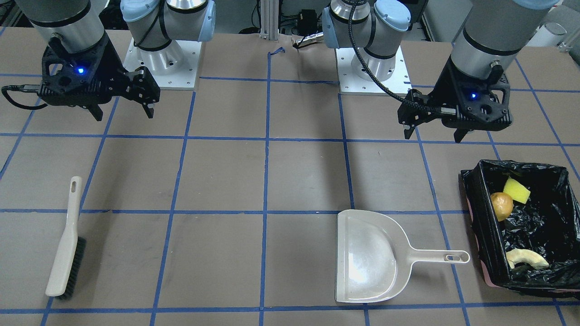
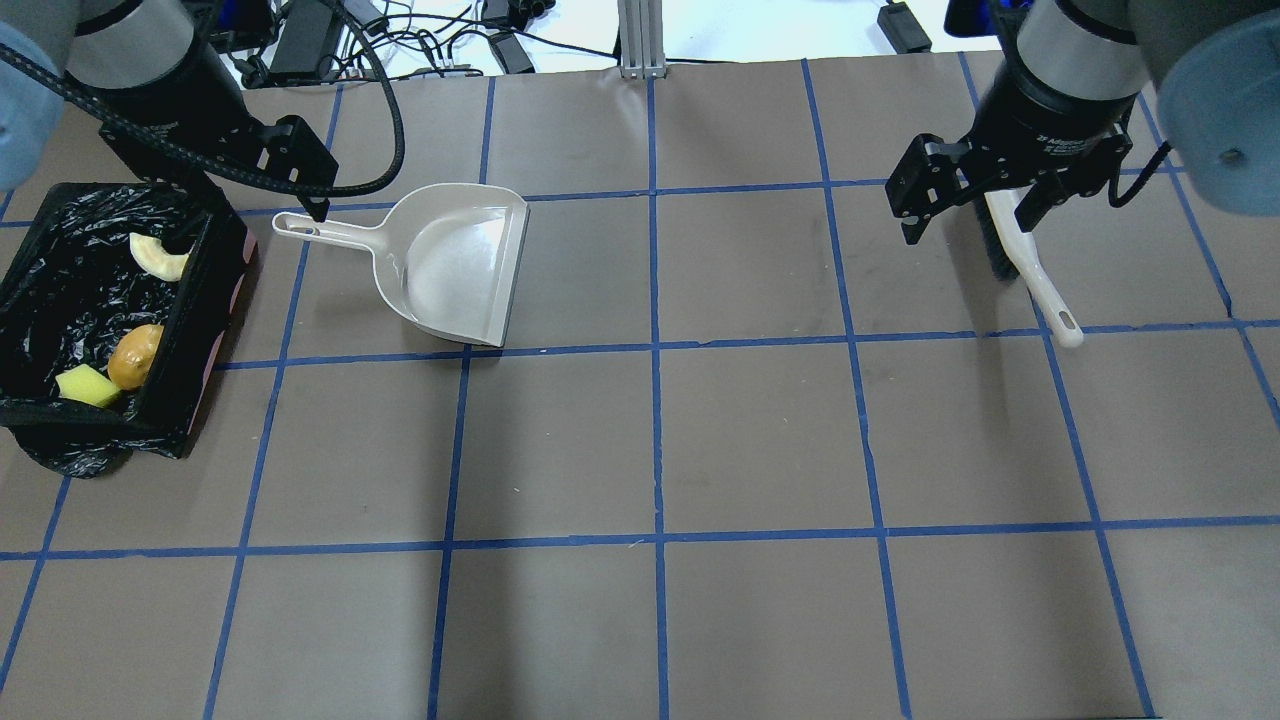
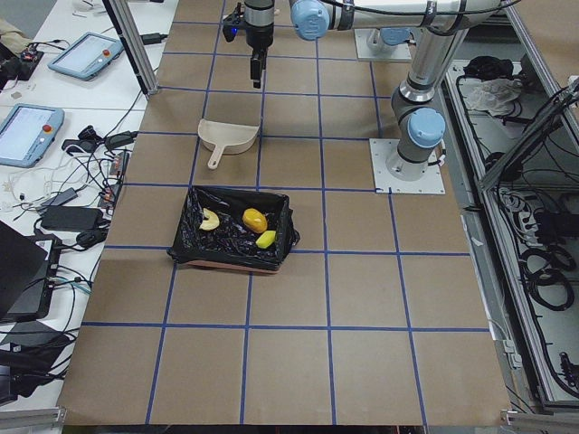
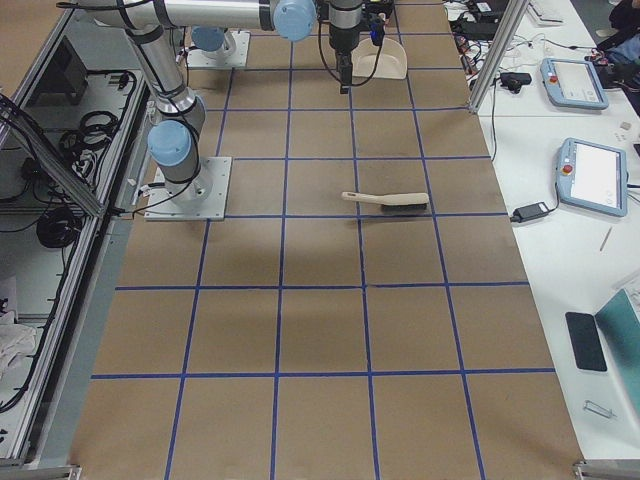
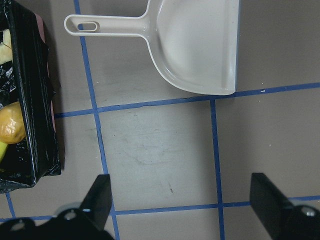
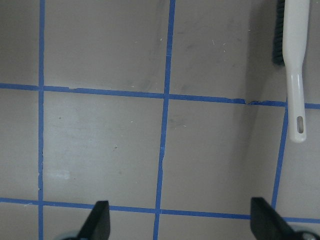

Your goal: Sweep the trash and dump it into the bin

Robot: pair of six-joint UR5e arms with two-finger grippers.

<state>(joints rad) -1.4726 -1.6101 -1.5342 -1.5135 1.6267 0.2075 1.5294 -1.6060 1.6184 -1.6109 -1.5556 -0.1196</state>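
All the trash lies inside the black-lined bin (image 1: 482, 226): a golden-brown potato (image 1: 501, 206), a yellow wedge block (image 1: 516, 190) and a pale melon slice (image 1: 525, 259). The beige dustpan (image 1: 369, 258) lies flat on the table beside the bin, its handle pointing at it. A beige brush (image 1: 65, 244) with black bristles lies on the table on the other side. My left gripper (image 1: 435, 136) hovers open and empty above the table, robot-side of the dustpan handle and bin. My right gripper (image 1: 123, 115) hovers open and empty robot-side of the brush.
The two arm bases stand on white plates (image 1: 163, 72) at the robot's edge, with an aluminium post (image 2: 635, 40) between them. Blue tape lines grid the brown table. A side bench with tablets (image 4: 590, 175) runs along the far table edge.
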